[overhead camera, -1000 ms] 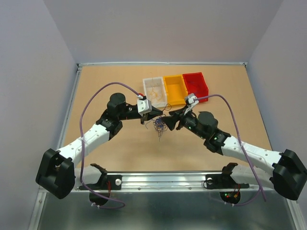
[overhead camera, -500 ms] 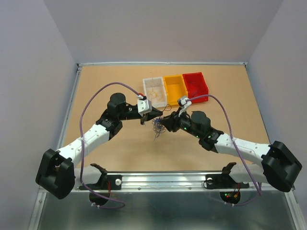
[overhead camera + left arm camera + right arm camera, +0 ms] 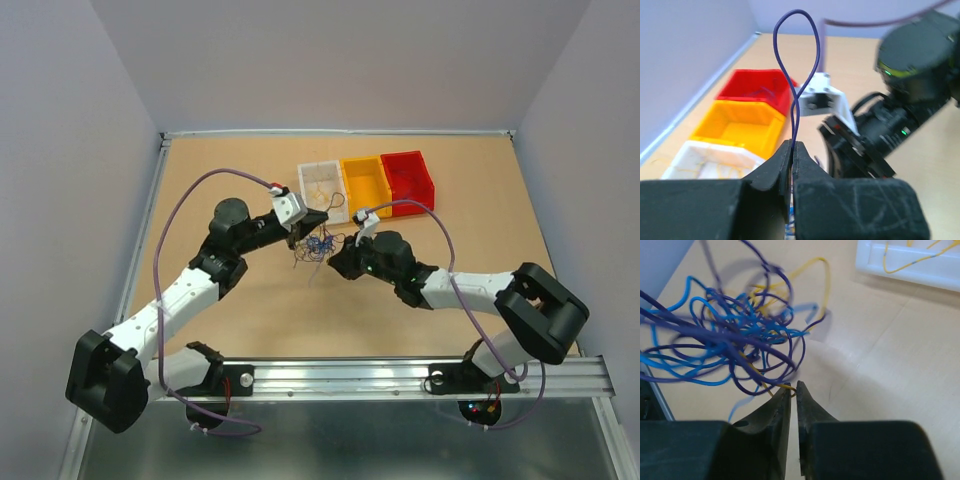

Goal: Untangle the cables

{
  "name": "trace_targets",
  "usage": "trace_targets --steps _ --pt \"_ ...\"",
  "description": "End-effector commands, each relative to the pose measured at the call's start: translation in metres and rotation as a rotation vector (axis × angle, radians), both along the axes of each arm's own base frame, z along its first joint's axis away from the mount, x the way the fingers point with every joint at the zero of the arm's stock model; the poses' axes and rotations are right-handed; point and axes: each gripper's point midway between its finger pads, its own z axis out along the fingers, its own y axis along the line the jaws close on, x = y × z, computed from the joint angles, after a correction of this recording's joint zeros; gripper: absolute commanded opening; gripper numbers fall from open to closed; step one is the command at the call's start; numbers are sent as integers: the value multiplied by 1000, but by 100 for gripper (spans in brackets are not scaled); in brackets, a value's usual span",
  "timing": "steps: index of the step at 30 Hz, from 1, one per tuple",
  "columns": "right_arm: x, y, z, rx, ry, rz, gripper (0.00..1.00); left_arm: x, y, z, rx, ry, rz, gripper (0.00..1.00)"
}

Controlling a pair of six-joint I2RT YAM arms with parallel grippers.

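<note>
The cables form a tangle of thin blue, purple and yellow wires at the table's middle, between both grippers. My left gripper is at the tangle's upper left. In the left wrist view the left gripper is shut on a purple cable whose loop stands up above the tips. My right gripper sits at the tangle's lower right. In the right wrist view the right gripper has closed to a thin slit on a yellow cable at the edge of the tangle.
Three bins stand in a row behind the tangle: white with yellow wires inside, yellow and red. The white bin's corner lies just beyond the right gripper. A raised rim borders the table.
My right arm has swung left to the tangle and its jaws have closed from wide apart to a slit. My left gripper has shifted slightly up and toward the bins, drawing the tangle with it.
</note>
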Motion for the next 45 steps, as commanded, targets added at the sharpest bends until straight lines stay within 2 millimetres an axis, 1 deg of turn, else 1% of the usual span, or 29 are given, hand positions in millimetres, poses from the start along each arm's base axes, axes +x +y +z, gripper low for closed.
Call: trace_targets --steps 1,2,3,4,6,8,11,12,14,15,16,17,18,20,21,22,23,26,27,29,30,31,33,34,36,37,39,40,45 --pt "17 3 15 44 -8 -77 12 28 40 73 -221 -160 279 2" --pt "17 2 15 44 -8 -86 7 32 48 76 -254 -140 327 1" --pt "20 -3 17 46 -15 -113 5 40 66 82 -297 -154 416 0" --pt "21 -5 19 47 -21 -130 1 43 74 85 -321 -151 455 0" --pt "23 -13 24 55 -34 -168 0 48 93 90 -379 -145 529 0" --pt "22 -17 30 65 -46 -182 1 46 95 92 -392 -147 517 0" --pt "22 -22 39 78 -69 -192 1 40 85 88 -372 -143 447 0" --pt "22 -24 41 76 -79 -196 1 42 84 87 -367 -140 449 0" --pt "22 -29 45 84 -90 -219 1 54 97 86 -384 -126 541 0" --pt "27 -37 47 86 -96 -268 1 60 104 86 -402 -111 593 0" --pt "27 -44 48 94 -96 -307 1 71 125 88 -438 -100 726 0" --pt "30 -52 49 101 -95 -351 1 74 133 88 -473 -75 775 0" --pt "36 -66 49 111 -92 -443 1 79 154 91 -526 -65 888 0" --pt "38 -81 56 135 -101 -523 1 80 168 93 -568 -58 957 0" --pt "43 -95 56 125 -105 -603 1 81 175 94 -586 -57 986 0" --pt "44 -102 60 140 -100 -644 1 81 182 95 -604 -54 1017 0" --pt "44 -115 66 145 -114 -703 1 82 186 97 -615 -55 1029 0" --pt "42 -135 82 171 -140 -776 1 91 201 94 -633 -32 1073 0" --pt "39 -149 94 193 -164 -823 0 98 212 94 -635 -29 1100 0" --pt "35 -164 106 219 -189 -869 0 107 224 87 -631 4 1135 0" --pt "33 -176 111 226 -204 -916 0 112 228 91 -656 22 1140 0" --pt "27 -186 125 262 -232 -933 1 120 240 82 -639 45 1175 0" --pt "21 -202 137 275 -263 -976 1 129 248 76 -655 83 1196 0" --pt "14 -212 155 330 -287 -985 1 132 257 74 -667 89 1215 0" --pt "6 -225 168 343 -312 -1007 0 138 262 67 -671 109 1232 0" --pt "-2 -235 184 395 -330 -1013 1 144 265 60 -671 130 1244 0" --pt "-11 -248 195 425 -357 -1030 1 150 271 54 -672 144 1263 0" --pt "-20 -259 207 462 -381 -1033 1 155 275 49 -670 157 1274 0" --pt "-34 -272 226 516 -424 -1016 0 165 277 39 -644 170 1283 0"
